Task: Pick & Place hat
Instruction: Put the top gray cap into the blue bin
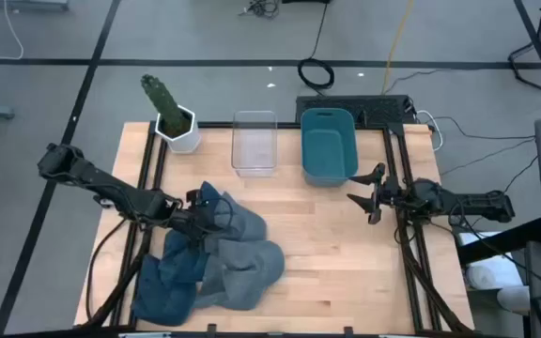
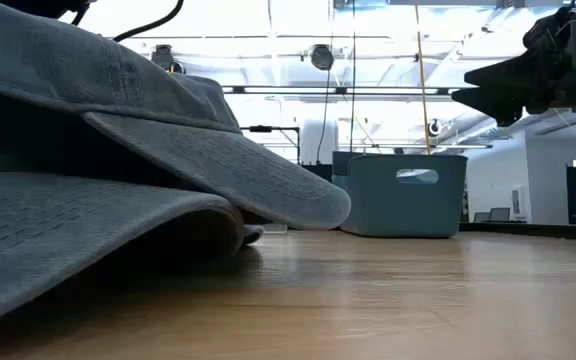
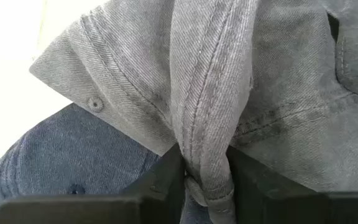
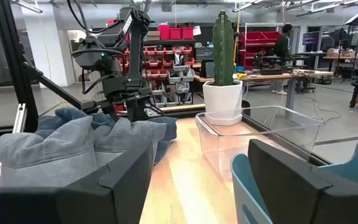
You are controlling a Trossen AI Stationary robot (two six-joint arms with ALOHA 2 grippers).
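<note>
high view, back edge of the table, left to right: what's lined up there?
Cactus in a white pot → clear plastic bin → teal bin. The hats lie nearer the front and are not part of this row.

The hats (image 1: 238, 249) are faded grey-blue denim with stitched seams; one beside them (image 1: 169, 282) is darker blue. The bin (image 1: 328, 144) is teal, the box (image 1: 255, 142) clear. The cactus (image 1: 161, 96) is green in a white pot (image 1: 180, 131). The table (image 1: 336, 263) is pale wood, the arms (image 1: 101, 183) black.
</note>
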